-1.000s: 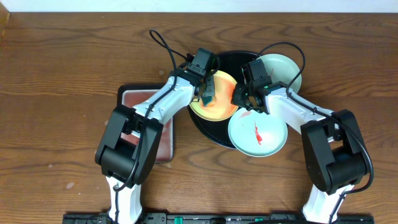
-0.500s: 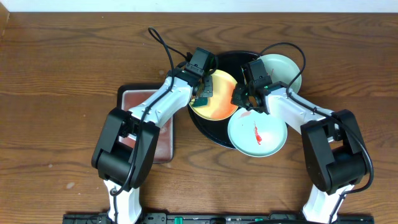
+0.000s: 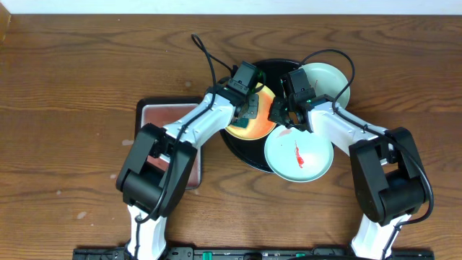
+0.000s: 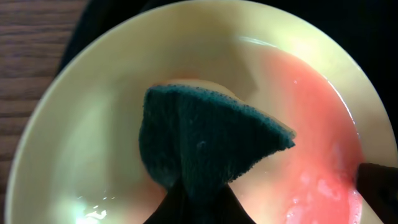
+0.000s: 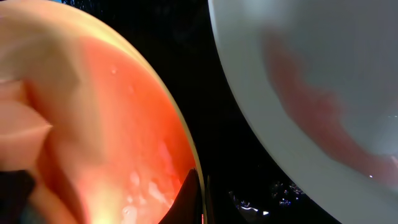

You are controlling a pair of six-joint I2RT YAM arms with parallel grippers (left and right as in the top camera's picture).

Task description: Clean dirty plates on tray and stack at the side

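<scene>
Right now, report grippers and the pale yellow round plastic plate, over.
Left gripper shut on dark green sponge, on pale yellow plastic plate. Right gripper shut on its rim. Pink sauce film on plate; sauce-streaked mint-white plate close by.

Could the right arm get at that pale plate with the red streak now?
Probably yes: the streaked plate lies bare beside the right end effector. But it is pinched shut on the rim of the yellow plate, so it must let go first.

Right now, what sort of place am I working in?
Probably a lab tabletop staged as a dishwashing station: a wooden table, sauce-smeared plates on a black tray, and a green sponge pressed on the yellow plate.
</scene>
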